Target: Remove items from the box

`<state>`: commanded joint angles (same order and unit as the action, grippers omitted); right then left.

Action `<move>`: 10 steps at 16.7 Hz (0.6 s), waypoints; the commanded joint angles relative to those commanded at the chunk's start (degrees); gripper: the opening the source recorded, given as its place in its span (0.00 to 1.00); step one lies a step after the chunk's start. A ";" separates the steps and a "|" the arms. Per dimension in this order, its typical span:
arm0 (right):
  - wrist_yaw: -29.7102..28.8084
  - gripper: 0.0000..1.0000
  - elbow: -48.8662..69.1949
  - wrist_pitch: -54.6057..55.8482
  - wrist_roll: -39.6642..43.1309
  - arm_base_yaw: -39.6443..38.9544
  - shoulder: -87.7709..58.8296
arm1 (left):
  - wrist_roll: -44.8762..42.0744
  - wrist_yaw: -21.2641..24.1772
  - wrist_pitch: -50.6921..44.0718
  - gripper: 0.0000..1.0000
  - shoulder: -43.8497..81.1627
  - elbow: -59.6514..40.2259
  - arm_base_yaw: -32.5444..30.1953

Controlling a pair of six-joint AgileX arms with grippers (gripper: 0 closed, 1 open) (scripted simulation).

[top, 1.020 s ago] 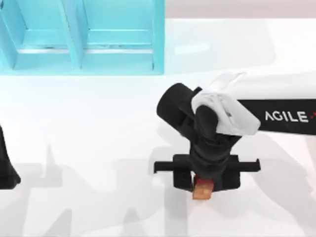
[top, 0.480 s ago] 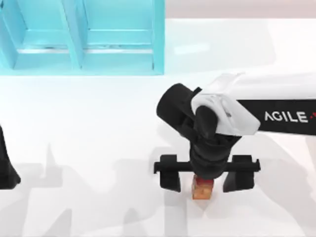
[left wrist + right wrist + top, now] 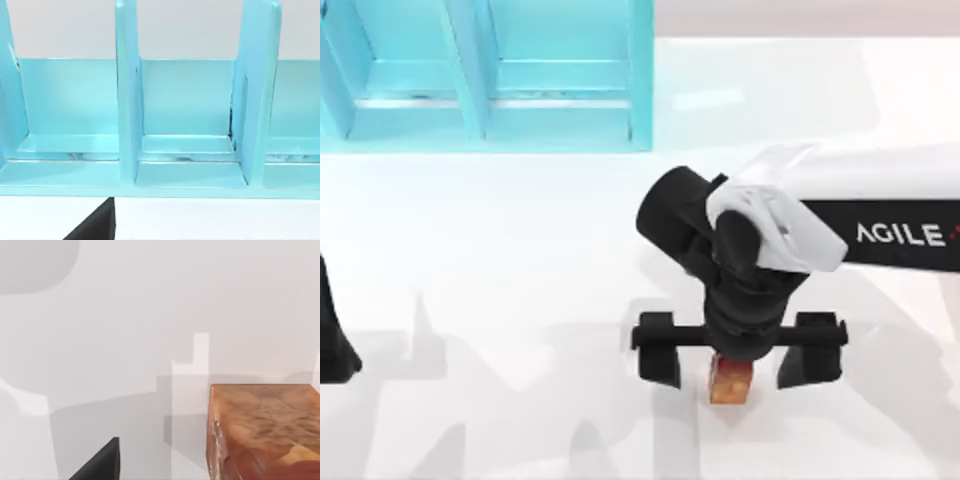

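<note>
Small orange-red carton-shaped block (image 3: 731,378) stands on the white tabletop (image 3: 520,260), well clear of the light-blue compartmented box (image 3: 485,75) (both visible compartments look bare). Risk: if the right hand (image 3: 731,352) rises off-vertical, a finger could clip and topple the block. Right hand is spread wide, fingers (image 3: 660,352) apart on either side of the block, gripping nothing. Left arm (image 3: 332,335) parked at the tabletop's left edge.

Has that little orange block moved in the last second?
No. The orange block sits at the same spot on the white table, below the blue box; only the right gripper opened around it.
</note>
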<state>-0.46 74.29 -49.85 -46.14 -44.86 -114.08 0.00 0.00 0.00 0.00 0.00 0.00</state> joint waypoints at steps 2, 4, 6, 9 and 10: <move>0.01 1.00 1.88 -2.83 0.03 0.02 0.91 | 0.00 0.00 0.00 1.00 0.00 0.00 0.00; 0.02 1.00 4.54 -6.77 0.08 0.05 2.19 | 0.00 0.00 0.00 1.00 0.00 0.00 0.00; 0.03 1.00 7.33 -10.90 0.13 0.08 3.55 | 0.00 0.00 0.00 1.00 0.00 0.00 0.00; 0.03 1.00 10.37 -15.37 0.18 0.11 5.02 | 0.00 0.00 0.00 1.00 0.00 0.00 0.00; 0.03 1.00 10.75 -15.94 0.19 0.12 5.21 | 0.00 0.00 0.00 1.00 0.00 0.00 0.00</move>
<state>-0.42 85.05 -65.79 -45.95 -44.74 -108.87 0.00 0.00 0.00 0.00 0.00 0.00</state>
